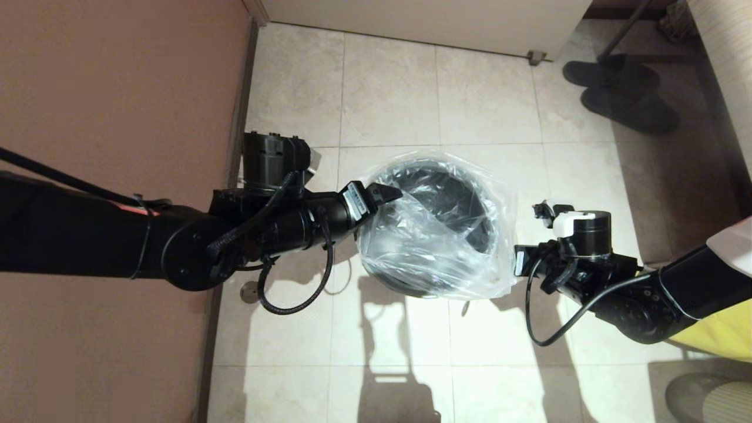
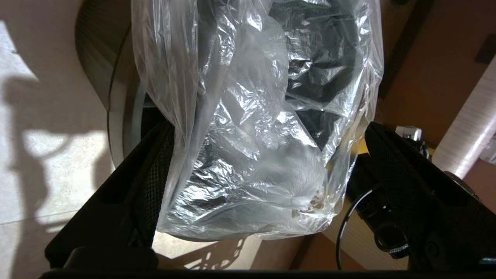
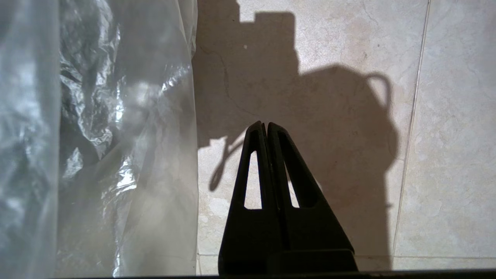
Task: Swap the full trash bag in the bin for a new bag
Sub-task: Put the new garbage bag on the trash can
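Observation:
The bin (image 1: 411, 289) stands on the tiled floor, and the new bag (image 1: 429, 247), clear and crinkly, is draped loosely over its mouth and down its sides. My left gripper (image 1: 385, 194) is at the bin's left rim. In the left wrist view it (image 2: 267, 130) is open wide, with the bag (image 2: 252, 155) hanging between its fingers and the bin's grey wall (image 2: 93, 46) behind. My right gripper (image 3: 265, 124) is shut on nothing, over bare floor just right of the bag (image 3: 116, 155).
A brown wall (image 1: 117, 88) runs close along the left. Dark slippers (image 1: 623, 88) lie at the back right, and an opaque yellow bag (image 1: 722, 329) sits behind the right arm. There is a floor drain (image 1: 251, 291) under the left arm and a mat (image 1: 705, 399) at the front right.

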{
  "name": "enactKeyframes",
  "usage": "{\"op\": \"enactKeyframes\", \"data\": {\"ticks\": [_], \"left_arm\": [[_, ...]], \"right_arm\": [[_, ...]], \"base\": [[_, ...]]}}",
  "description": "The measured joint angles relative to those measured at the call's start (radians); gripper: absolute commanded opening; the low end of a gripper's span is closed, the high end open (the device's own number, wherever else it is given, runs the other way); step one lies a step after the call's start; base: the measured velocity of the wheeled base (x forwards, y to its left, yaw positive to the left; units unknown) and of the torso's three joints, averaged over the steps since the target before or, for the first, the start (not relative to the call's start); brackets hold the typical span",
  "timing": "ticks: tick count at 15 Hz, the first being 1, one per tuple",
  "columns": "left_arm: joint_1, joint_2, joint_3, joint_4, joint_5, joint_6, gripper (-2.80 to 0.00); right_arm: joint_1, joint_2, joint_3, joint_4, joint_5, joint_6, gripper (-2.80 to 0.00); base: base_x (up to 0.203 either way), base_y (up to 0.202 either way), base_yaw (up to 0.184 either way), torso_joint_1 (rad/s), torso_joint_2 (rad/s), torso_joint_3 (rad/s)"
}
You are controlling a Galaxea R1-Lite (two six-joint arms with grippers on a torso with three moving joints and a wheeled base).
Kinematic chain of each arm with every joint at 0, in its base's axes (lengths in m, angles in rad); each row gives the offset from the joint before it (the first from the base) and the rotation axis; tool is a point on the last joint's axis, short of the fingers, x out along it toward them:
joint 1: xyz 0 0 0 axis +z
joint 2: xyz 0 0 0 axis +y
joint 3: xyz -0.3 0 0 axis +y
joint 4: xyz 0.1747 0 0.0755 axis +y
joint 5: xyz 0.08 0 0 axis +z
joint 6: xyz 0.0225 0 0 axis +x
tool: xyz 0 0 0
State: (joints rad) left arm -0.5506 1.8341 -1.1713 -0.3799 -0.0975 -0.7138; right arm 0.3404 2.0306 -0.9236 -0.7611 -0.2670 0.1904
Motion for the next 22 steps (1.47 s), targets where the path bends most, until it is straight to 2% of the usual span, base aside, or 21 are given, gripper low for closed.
{"op": "enactKeyframes", "data": {"ticks": [3, 4, 13, 18, 19, 22], "left_arm": [[-0.001, 0.013, -0.005, -0.008, 0.000, 0.000, 0.00], [-0.002, 0.018, -0.007, -0.008, 0.000, 0.000, -2.80], [0.015, 0.087, -0.041, -0.007, 0.003, 0.003, -2.80], [0.021, 0.073, -0.044, 0.011, 0.004, 0.014, -2.80], [0.021, 0.058, -0.041, 0.035, 0.004, 0.014, -2.80], [0.025, 0.008, -0.039, 0.213, 0.024, 0.011, -2.80]], "right_arm": [[0.000, 0.000, 0.000, 0.000, 0.000, -0.001, -2.80], [-0.001, 0.000, 0.000, 0.000, 0.000, -0.001, -2.80], [-0.010, 0.007, -0.007, 0.000, 0.012, -0.001, -2.80], [-0.009, 0.003, -0.009, 0.000, 0.013, 0.000, -2.80], [-0.011, 0.002, -0.007, 0.000, 0.013, 0.000, -2.80], [-0.013, -0.003, 0.001, 0.000, 0.012, 0.002, -2.80]], "base": [[0.000, 0.000, 0.000, 0.000, 0.00, 0.000], [0.000, 0.000, 0.000, 0.000, 0.00, 0.000], [0.000, 0.000, 0.000, 0.000, 0.00, 0.000], [0.000, 0.000, 0.000, 0.000, 0.00, 0.000], [0.000, 0.000, 0.000, 0.000, 0.00, 0.000], [0.000, 0.000, 0.000, 0.000, 0.00, 0.000]]}}
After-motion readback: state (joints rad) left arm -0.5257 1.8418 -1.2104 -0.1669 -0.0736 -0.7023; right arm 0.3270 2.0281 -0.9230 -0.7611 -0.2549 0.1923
